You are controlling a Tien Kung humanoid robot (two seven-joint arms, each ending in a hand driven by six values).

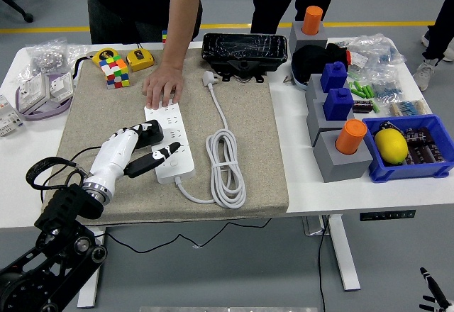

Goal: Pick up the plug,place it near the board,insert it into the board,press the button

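Observation:
A white power strip (170,145) lies lengthwise on the tan mat (248,120), its white cable (225,162) coiled to the right. My left hand (138,150), white with black fingertips, is shut on a black plug at the strip's left edge, about halfway along it. One black-tipped finger (164,155) reaches over the strip's near part. A person's hand (162,86) presses flat on the strip's far end. The right arm is out of view but for its black fingertips at the bottom right.
A Rubik's cube (116,71) and a yellow tape measure (140,59) lie at the mat's far left. A black case (244,49) sits at the back. Grey blocks with blue and orange pegs (338,129) and a blue bin (404,149) stand to the right.

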